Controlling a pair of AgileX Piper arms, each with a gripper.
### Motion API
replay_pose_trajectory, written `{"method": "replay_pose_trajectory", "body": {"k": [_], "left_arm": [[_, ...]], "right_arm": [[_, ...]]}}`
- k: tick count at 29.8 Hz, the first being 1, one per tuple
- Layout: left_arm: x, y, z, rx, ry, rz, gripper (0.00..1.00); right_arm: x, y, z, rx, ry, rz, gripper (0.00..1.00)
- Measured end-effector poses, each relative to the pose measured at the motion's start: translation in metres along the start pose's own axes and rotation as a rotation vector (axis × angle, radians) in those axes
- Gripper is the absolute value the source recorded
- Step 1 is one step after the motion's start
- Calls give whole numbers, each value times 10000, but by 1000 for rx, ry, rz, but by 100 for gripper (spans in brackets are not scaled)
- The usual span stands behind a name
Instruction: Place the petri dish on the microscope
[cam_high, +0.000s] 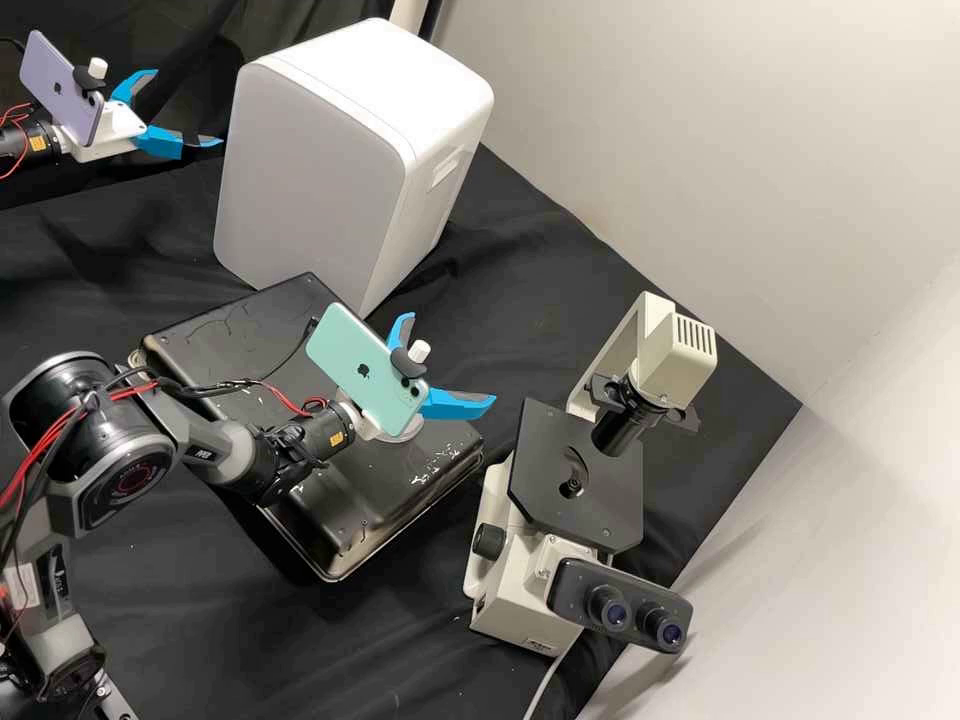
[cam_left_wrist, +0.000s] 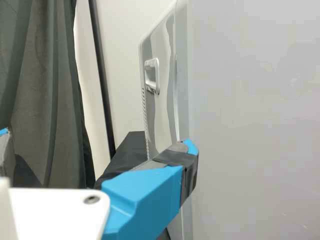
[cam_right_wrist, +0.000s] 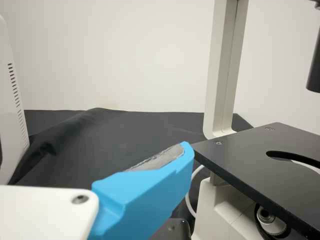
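The white microscope stands at the right of the bench, its black stage flat under the lamp head. My right gripper hovers open over the right end of a black tray, just left of the stage, with nothing between its fingers. In the right wrist view, one blue finger points at the edge of the stage. My left gripper is open at the far left, beside a white box. One of its fingers lies close against the box wall.
The tall white box stands at the back, behind the tray. The microscope's eyepieces stick out toward the front. Black cloth covers the bench, and a pale wall runs along the right.
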Motion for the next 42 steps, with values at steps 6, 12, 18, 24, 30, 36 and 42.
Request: {"method": "replay_pose_trajectory", "body": {"k": [6,12,18,24,30,36,42], "left_arm": [[0,0,0,0,0,0,100],[0,-1,6,0,-2,0,100],[0,-31,125,-1,-41,-10,100],[-91,-113,374,5,-134,-44,100],[-349,-141,520,82,-318,18,100],[-659,-191,622,161,-508,23,100],[-838,-233,678,178,-608,-7,100]], "right_arm": [[0,0,0,0,0,0,100],[0,0,0,0,0,0,100],[0,0,0,0,0,0,100],[0,0,0,0,0,0,100],[0,0,0,0,0,0,100],[0,0,0,0,0,0,100],[0,0,0,0,0,0,100]]}}
